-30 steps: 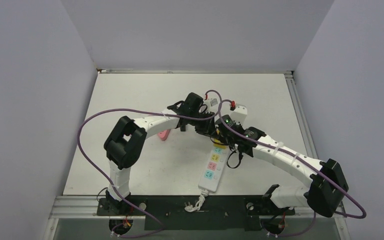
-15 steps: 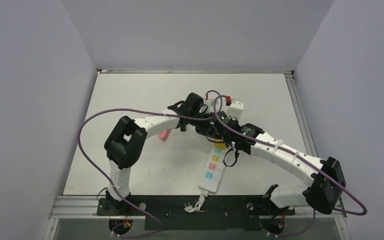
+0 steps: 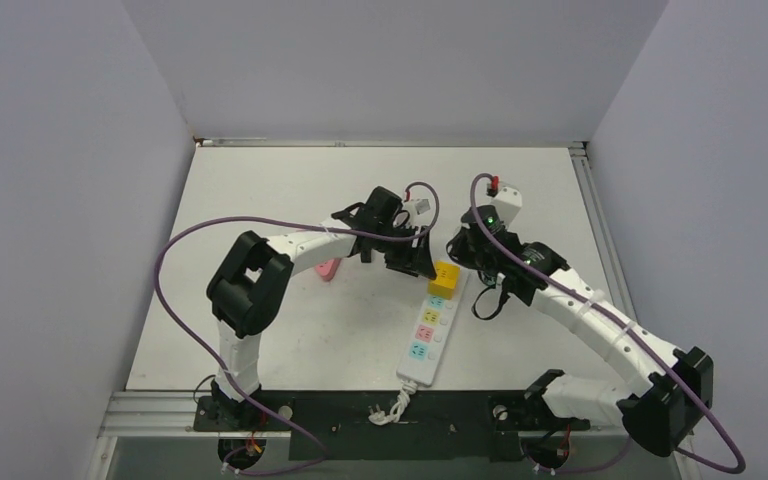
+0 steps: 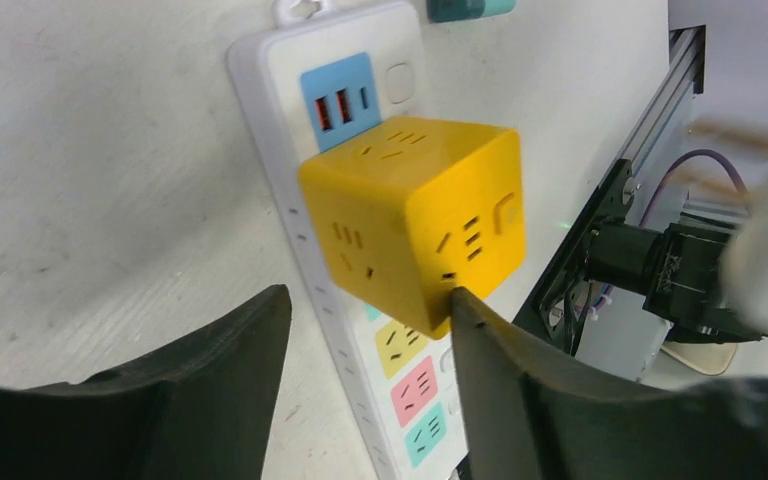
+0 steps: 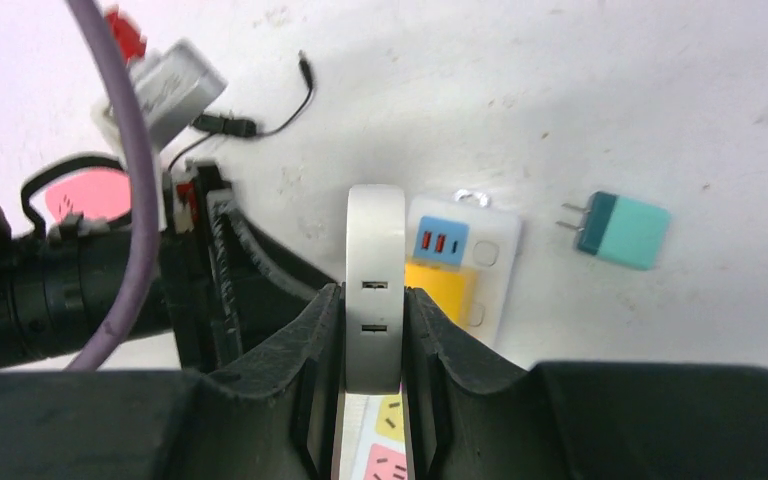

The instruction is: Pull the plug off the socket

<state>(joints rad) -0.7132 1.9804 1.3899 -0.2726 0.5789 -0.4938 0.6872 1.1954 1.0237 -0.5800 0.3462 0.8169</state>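
The socket [image 3: 428,335] is a long white strip with pastel outlets, lying lengthwise mid-table; its blue USB end shows in the wrist views [image 4: 260,120] [image 5: 495,250]. My right gripper [image 3: 465,250] [image 5: 373,300] is shut on the plug [image 5: 375,240], a flat white adapter with two USB slots. It holds the plug in the air above the strip's far end. My left gripper [image 3: 415,255] [image 4: 365,300] stands open at the strip's left edge. One of its fingers [image 4: 505,390] is against the corner of a yellow cube adapter [image 4: 410,220] [image 3: 445,280].
The yellow cube adapter [image 5: 450,290] is still seated in the strip near its far end. A teal plug [image 5: 625,232] lies loose on the table just right of that end. A pink object [image 3: 328,270] lies under the left forearm. Metal rails [image 3: 595,230] border the table.
The right gripper has risen with the white plug, uncovering the yellow cube. The left gripper has opened and stays beside the strip.
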